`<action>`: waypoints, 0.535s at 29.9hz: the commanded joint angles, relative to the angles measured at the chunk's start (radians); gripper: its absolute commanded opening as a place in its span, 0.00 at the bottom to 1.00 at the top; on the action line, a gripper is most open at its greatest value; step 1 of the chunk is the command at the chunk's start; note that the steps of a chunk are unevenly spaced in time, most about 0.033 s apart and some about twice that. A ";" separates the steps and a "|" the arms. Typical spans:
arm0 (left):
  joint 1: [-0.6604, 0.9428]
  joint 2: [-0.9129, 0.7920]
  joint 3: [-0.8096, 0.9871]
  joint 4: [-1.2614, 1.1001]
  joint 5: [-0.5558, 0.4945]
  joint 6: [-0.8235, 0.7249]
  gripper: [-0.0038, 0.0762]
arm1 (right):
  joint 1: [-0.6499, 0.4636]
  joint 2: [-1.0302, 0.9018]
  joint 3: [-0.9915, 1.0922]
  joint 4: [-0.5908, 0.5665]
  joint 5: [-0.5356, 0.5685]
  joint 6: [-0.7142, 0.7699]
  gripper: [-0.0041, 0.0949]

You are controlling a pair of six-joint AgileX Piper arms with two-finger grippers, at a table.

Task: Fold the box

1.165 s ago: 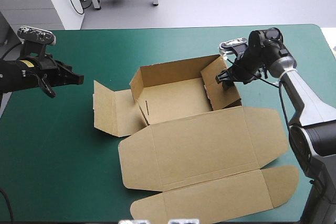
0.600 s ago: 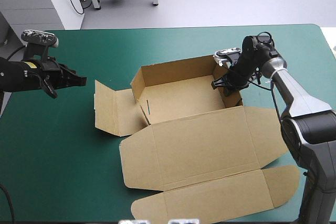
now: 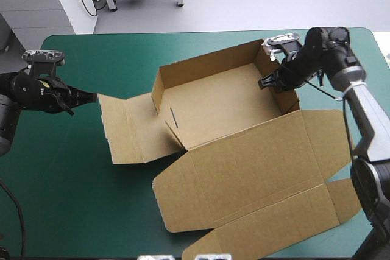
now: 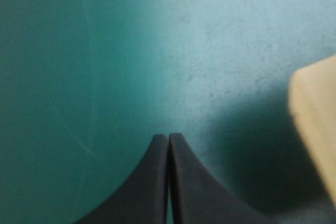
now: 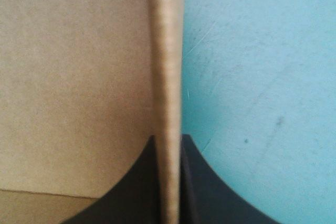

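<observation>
High view showed the box (image 3: 201, 105) on the cover (image 3: 61, 199), right of the table's middle. Nearest lay its lid (image 3: 244, 168), flat, reaching the near edge. Beyond it stood the open tray, its back and right walls raised and its left flap (image 3: 125, 129) sticking out, raised off the table. The right gripper (image 3: 268, 82) pinched the right wall (image 3: 286, 98) near its middle; in the right wrist view the board ran between its nearly closed fingers (image 5: 197, 192). The left gripper (image 3: 91, 96), fingers pressed together into a point, held nothing, its tip just beside the left flap's far corner.
</observation>
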 commanded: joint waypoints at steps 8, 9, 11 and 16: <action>0.002 -0.022 0.245 -0.256 -0.268 0.040 0.04 | -0.071 -0.209 -0.032 0.122 0.016 -0.021 0.02; 0.002 -0.022 0.256 -0.357 -0.286 0.111 0.04 | -0.071 -0.215 -0.032 0.125 0.016 -0.023 0.02; 0.000 -0.022 0.266 -0.552 -0.294 0.256 0.04 | -0.071 -0.216 -0.030 0.127 0.016 -0.023 0.02; 0.000 -0.022 0.269 -0.993 -0.226 0.578 0.04 | -0.071 -0.216 -0.016 0.146 0.016 -0.019 0.02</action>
